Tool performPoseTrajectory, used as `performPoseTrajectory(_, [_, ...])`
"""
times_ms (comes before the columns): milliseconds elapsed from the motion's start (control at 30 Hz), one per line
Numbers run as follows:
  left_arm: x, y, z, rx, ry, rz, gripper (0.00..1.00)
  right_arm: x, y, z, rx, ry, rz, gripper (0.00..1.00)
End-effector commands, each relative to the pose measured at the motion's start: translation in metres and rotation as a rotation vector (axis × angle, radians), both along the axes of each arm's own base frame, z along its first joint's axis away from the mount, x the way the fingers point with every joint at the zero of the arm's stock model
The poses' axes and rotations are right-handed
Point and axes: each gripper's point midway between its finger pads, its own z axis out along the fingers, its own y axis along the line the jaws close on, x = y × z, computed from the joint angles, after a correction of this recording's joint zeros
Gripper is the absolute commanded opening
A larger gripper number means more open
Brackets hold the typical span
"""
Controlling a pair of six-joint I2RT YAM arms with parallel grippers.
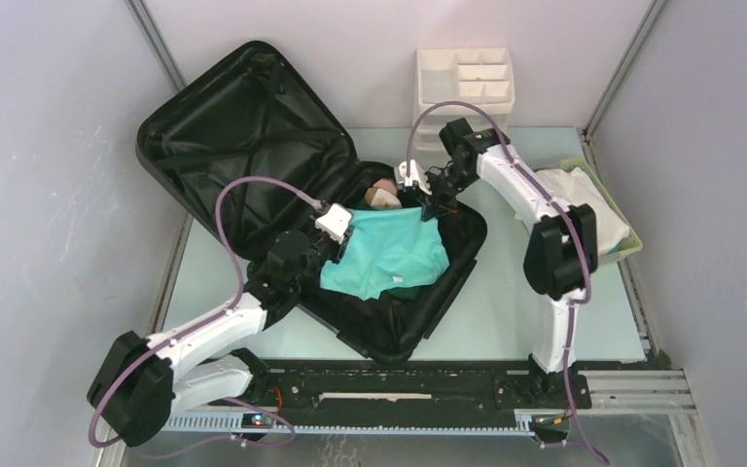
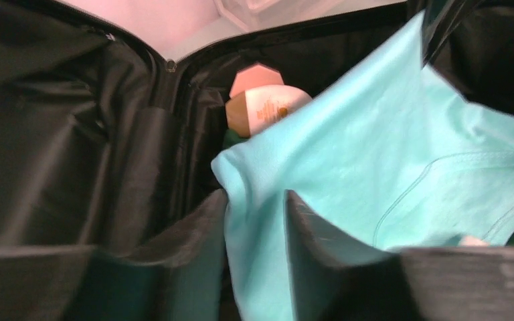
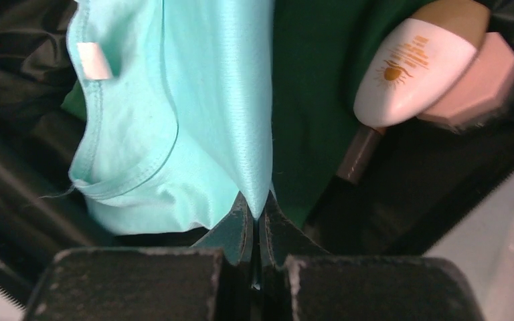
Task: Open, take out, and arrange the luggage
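Note:
The luggage (image 1: 243,126), a big black suitcase, lies open, lid to the back left. A turquoise shirt (image 1: 384,253) lies in its near half. My left gripper (image 1: 345,238) is at the shirt's left edge; in the left wrist view its jaws (image 2: 255,195) stand a little apart with a fold of the shirt (image 2: 375,154) running between them. My right gripper (image 1: 431,206) is at the shirt's far right corner, and the right wrist view shows it (image 3: 258,200) shut on the shirt's edge (image 3: 201,107). A dark green garment (image 3: 314,100) lies under the shirt.
A white and tan bottle (image 3: 411,70) and a pink hexagonal item (image 3: 485,83) sit at the suitcase's far end. A white drawer organizer (image 1: 465,86) stands at the back. A pale basket (image 1: 632,248) holding white cloth (image 1: 584,199) sits at the right edge.

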Motion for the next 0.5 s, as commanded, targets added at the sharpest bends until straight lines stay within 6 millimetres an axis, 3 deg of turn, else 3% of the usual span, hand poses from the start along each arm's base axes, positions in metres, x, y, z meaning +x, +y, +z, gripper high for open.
performPoseTrajectory(0, [-0.016,0.005,0.009,0.017,-0.001,-0.038,0.53,0.001,-0.009,0.043,-0.025,-0.177,-0.070,0.00])
performPoseTrajectory(67, [-0.025,0.008,0.014,0.005,0.019,-0.046,0.70,-0.002,-0.011,0.046,-0.043,-0.217,-0.092,0.00])
performPoseTrajectory(133, [-0.035,0.011,0.025,-0.008,0.024,-0.060,0.76,-0.006,-0.013,0.042,-0.066,-0.235,-0.109,0.00])
performPoseTrajectory(333, [-0.059,0.021,0.061,0.041,-0.063,-0.173,0.87,-0.012,-0.013,0.037,-0.099,-0.274,-0.143,0.00])
performPoseTrajectory(467, [-0.048,0.018,0.063,-0.032,0.022,-0.274,0.87,-0.019,-0.010,0.040,-0.094,-0.256,-0.153,0.00])
